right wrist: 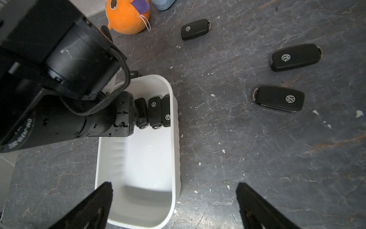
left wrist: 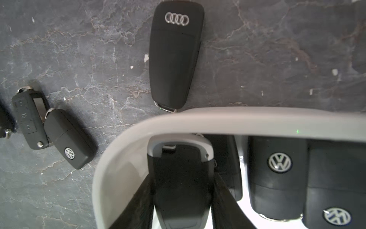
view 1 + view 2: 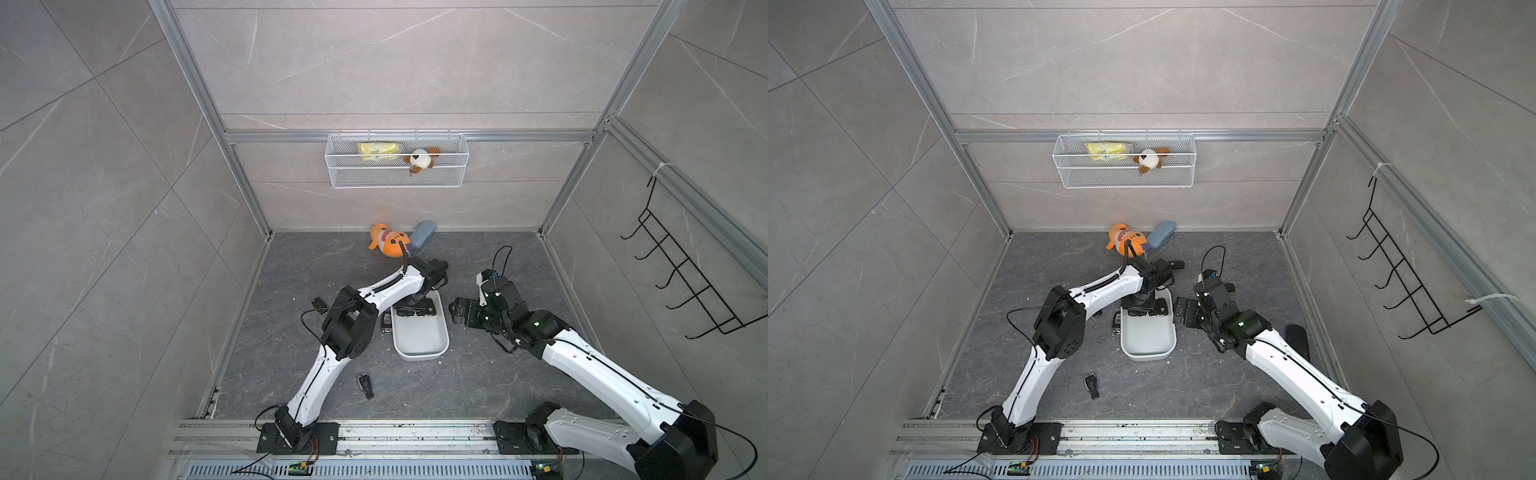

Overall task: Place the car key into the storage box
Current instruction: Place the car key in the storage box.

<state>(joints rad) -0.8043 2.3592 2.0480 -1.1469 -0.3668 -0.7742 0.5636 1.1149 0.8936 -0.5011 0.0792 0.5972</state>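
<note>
1. Left of the box and nearer the arm bases, a lone key lies on the floor, well apart from it.
2. Just left of the box, a button key and a badge key lie touching each other on the floor.
3. Outside the box's far-left corner lies an Audi key, its ring end right at the rim. I cannot tell whether it touches.
4. Beyond the box, at the back wall, a plush touches a case on its right. A basket hangs on the wall above them.
5. The left gripper reaches down into the box's far-left corner. Its jaws are partly closed, and the fingers press both long sides of a silver-edged key. This key sits inside the box walls, close to the far end. Whether it rests on the box floor cannot be told.
6. Right of that key, a row of three more keys lies side by side across the box's far end.
7. The right gripper hangs just right of the box, above the floor. Its jaws are spread wide, with nothing between them.
8. Right of the box, three loose keys lie on the floor, apart from one another and from the box.
9. Far right of the box, a rack of hooks hangs on the side wall.
</note>
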